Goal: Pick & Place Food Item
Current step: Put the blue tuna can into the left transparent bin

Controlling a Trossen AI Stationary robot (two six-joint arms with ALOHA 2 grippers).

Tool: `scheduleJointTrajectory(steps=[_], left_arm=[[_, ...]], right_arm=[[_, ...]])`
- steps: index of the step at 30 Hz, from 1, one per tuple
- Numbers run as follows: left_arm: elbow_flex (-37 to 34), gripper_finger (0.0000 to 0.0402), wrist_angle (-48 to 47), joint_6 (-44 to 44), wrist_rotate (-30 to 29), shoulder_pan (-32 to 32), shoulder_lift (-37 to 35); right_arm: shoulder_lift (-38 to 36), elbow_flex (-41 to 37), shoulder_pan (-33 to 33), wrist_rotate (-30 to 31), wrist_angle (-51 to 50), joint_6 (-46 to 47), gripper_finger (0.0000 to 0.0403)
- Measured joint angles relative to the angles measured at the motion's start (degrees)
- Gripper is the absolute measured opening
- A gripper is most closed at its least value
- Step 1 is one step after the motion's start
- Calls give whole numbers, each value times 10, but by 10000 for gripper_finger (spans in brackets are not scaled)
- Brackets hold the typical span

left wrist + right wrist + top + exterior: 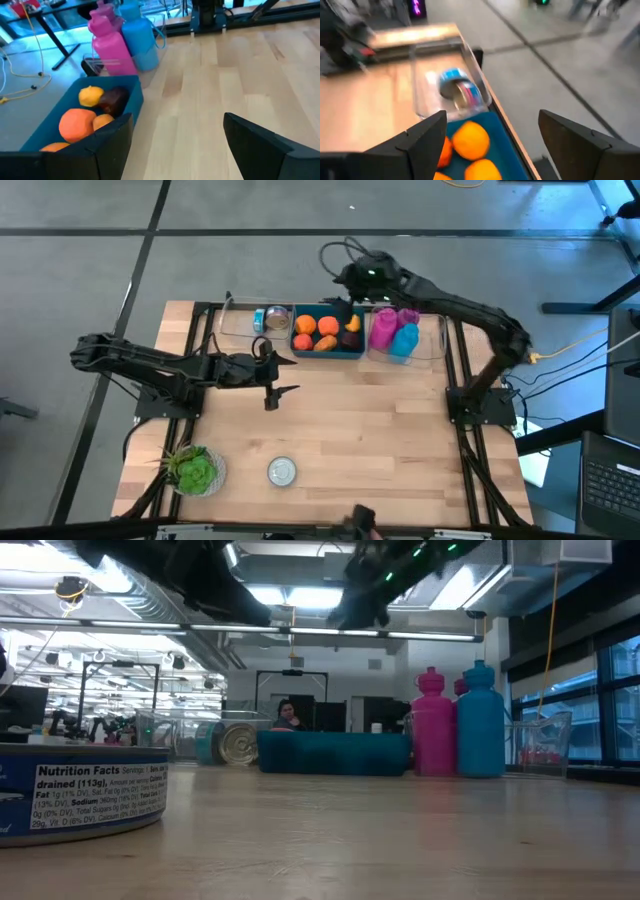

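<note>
Wooden worktop [370, 430], seen from above. Blue bin [327, 335] sits at 12 o'clock near the far edge, holding orange fruits [315, 332], a small yellow one [90, 95] and a dark item [114, 99]. Just at 3 o'clock of the bin: pink bottle [382, 328] and blue bottle [405, 340], upright, touching each other, inside a clear tray [435, 345]. At 9 o'clock of the bin, a second clear tray [235, 320] with a can on its side [272, 319].

Right hand [350, 292] hovers over the far rim of the bin, at 12 o'clock of the fruit; fingers [580, 145] spread apart, nothing between them. Right wrist view looks down on the oranges [469, 140] and the tipped can [459, 90].

Left hand [275, 375] is at 9 o'clock of worktop centre, just at 7 o'clock of the bin, above the wood; fingers [260, 145] released wide, empty. Its wrist view shows the bin corner [131, 100] and both bottles [112, 42] beyond.

Near edge: flat tin [283, 471] at 6 o'clock, green lettuce-like item [193, 470] at 7 o'clock, well apart from the bin. Low view shows the tin's label [80, 798] close up, the bin [335, 752] and bottles [455, 720] farther back, and a person [287, 714] in the room behind.
</note>
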Motion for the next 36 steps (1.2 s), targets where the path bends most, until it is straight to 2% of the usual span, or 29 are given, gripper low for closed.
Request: scheduleJointTrajectory(steps=[7, 11, 16, 20, 25, 29, 36], left_arm=[[0, 293, -18, 5, -4, 0, -51], [0, 292, -20, 6, -41, 0, -75], [0, 292, -20, 6, -73, 0, -86], [0, 292, -19, 6, -76, 0, -86], [0, 292, -18, 6, -77, 0, -86], [0, 292, -16, 6, -79, 0, -86], [0, 292, -16, 6, -75, 0, -86]], right_arm=[[-171, -178, 61, 1, 86, 30, 313], [-257, -294, 109, 9, 161, 68, 313], [-326, -432, 180, 47, 242, 129, 313], [-339, -534, 247, 58, 333, 184, 314], [-331, -608, 303, 114, 432, 217, 314], [-323, -618, 320, 139, 469, 217, 314], [-315, -619, 322, 140, 483, 224, 314]])
